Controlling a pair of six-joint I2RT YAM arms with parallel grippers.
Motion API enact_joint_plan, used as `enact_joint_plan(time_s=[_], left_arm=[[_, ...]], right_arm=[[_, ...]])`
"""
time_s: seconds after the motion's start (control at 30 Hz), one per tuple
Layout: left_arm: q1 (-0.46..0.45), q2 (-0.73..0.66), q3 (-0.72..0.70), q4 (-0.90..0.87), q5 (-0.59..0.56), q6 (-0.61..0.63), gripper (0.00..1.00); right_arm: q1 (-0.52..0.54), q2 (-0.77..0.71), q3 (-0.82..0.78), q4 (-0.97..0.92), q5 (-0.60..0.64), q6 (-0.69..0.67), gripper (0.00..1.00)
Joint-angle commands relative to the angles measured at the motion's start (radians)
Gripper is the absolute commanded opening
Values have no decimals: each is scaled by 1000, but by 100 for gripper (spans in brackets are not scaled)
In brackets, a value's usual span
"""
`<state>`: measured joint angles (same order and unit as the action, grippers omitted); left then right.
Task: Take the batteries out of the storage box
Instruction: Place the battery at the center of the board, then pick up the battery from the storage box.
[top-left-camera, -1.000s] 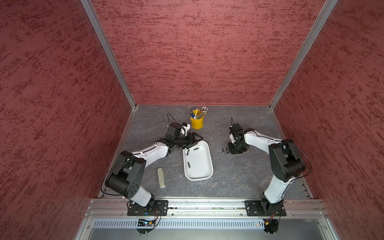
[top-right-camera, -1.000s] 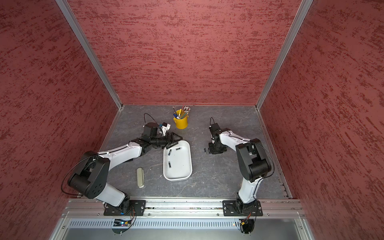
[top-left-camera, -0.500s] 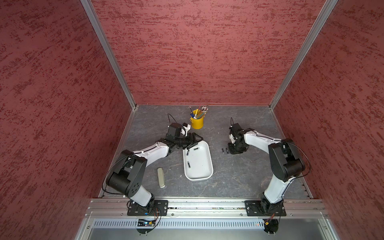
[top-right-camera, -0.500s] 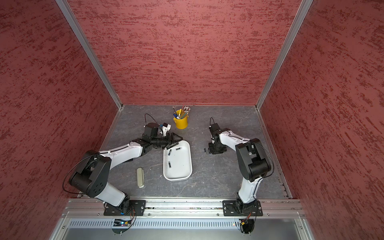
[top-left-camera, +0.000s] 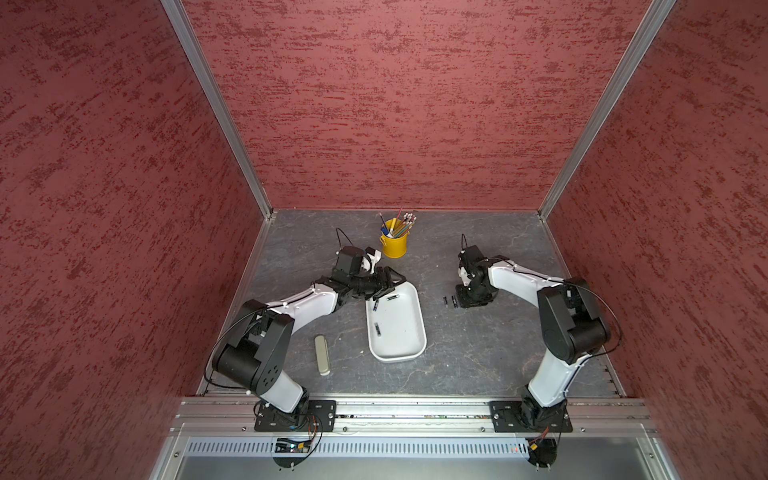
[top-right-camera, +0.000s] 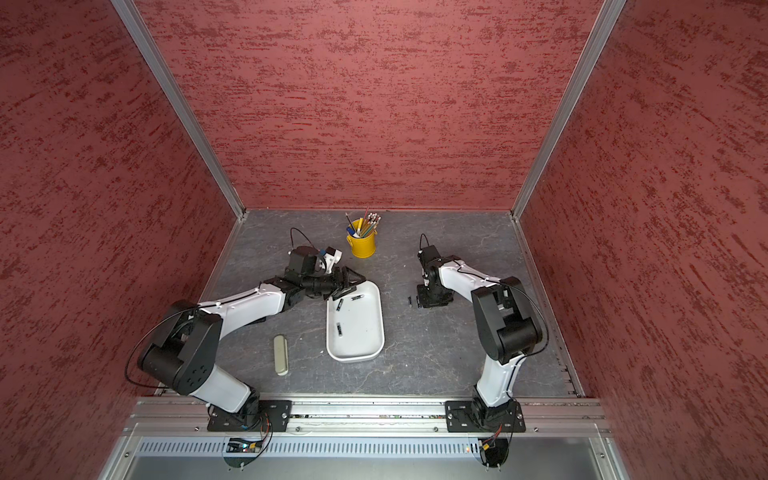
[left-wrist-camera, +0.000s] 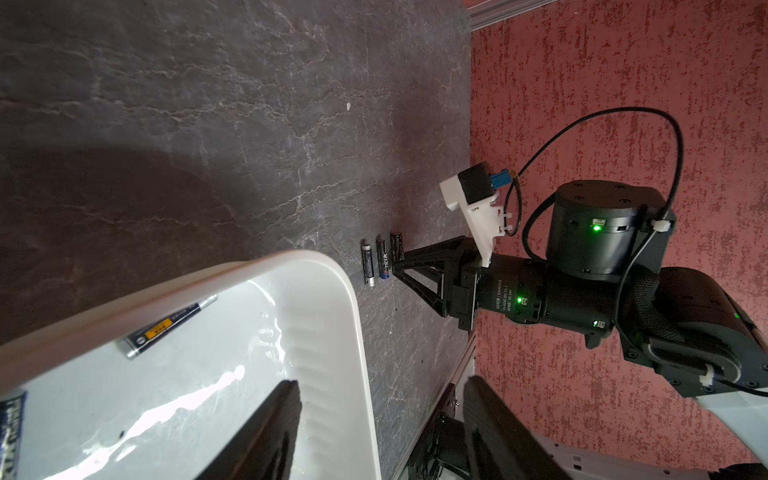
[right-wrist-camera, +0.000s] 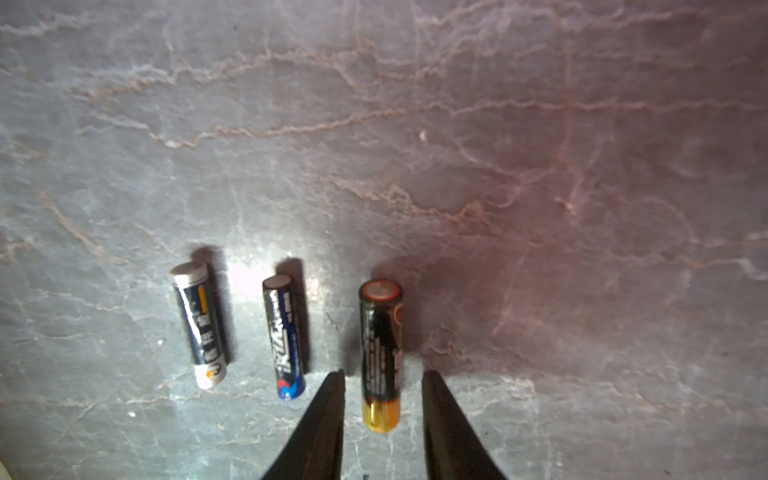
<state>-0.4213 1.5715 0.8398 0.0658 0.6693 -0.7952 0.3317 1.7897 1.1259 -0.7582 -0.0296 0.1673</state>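
Straddling the glossy gold-capped battery (right-wrist-camera: 380, 353) with a gap either side, the right gripper (right-wrist-camera: 383, 376) is parted and grips nothing. A silver-ended battery (right-wrist-camera: 199, 324) and a blue-tipped battery (right-wrist-camera: 284, 336) lie parallel beside it on the veined grey table (right-wrist-camera: 457, 124). Three batteries (top-right-camera: 339, 329) lie in the smooth, round-cornered white storage box (top-right-camera: 365, 332); the left gripper (left-wrist-camera: 380, 382) gapes across its rim.

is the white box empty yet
Not empty: the storage box holds three batteries in a top view, a far one, a slanted one and a middle one.
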Motion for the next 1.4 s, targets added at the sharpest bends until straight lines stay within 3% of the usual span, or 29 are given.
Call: enact_joint_plan(time_s=[0.0,0.2,0.37,0.47,0.53,0.9,1.37], left_arm=[[-5,3,43,-82,-25,60,66],[-31,-7,151,-330,-152,235,66],[-179,-12,335,-677,-607,495,67],[-266,17,357,-724,-845,580,67],[-305,32,347,-706,-909,618,67],[-331,101,216,-474,-895,677,66],[-320,214,196,-356,-853,722,51]], right_arm=[[-5,-55,35,-29,32,6,37],[-6,-126,59,-61,28,23,37],[-6,-193,93,-97,28,31,38],[-11,-224,117,-118,24,30,38],[-13,-239,132,-135,23,27,38],[-49,-308,143,-157,-4,31,38],[-67,-286,146,-149,-32,20,37]])
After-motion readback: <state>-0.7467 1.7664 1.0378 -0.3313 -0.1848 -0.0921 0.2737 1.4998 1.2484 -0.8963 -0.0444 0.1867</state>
